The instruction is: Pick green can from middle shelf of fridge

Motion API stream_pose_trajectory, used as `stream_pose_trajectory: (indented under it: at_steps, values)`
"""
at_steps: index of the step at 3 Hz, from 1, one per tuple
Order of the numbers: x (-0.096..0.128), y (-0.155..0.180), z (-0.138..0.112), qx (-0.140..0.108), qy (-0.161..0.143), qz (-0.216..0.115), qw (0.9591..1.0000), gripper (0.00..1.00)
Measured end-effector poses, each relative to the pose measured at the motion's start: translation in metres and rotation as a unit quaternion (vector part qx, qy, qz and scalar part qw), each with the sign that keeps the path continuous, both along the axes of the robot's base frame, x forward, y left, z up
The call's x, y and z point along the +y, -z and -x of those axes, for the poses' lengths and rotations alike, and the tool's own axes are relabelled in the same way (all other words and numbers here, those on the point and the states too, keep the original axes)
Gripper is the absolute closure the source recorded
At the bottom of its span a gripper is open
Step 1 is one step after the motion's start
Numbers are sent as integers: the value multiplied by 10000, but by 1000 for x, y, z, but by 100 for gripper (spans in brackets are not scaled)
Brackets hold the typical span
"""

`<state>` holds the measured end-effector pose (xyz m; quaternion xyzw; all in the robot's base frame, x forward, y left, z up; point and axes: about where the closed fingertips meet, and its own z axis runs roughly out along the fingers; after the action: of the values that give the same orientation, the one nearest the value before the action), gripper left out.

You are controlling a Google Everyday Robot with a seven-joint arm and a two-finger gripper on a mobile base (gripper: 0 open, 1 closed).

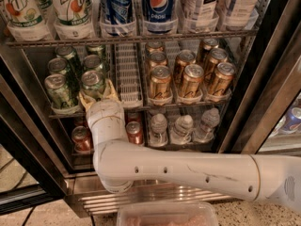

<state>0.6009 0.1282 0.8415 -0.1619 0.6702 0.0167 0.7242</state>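
hand (98, 93) at the front of the middle shelf (128, 76), closed, straddling the upright green can (92, 81); can just ahead, long axis vertical, nothing between.

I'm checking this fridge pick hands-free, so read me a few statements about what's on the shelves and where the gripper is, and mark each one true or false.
1. The gripper is at the front of the middle shelf, at the green cans. True.
2. The gold-brown cans stand to the left of the green cans. False: they are on the right side of the same shelf.
3. A Pepsi can stands on the shelf above. True.
4. The white lane between the green and gold-brown cans is packed with cans. False: no can stands in it.
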Motion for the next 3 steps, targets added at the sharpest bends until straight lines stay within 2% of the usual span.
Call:
stream_pose_trajectory:
  at_steps: [1, 3]
  values:
    - [0, 0, 0, 0, -1, 0, 10000, 100]
    - [4, -8, 4, 87, -224, -48, 9997, 100]
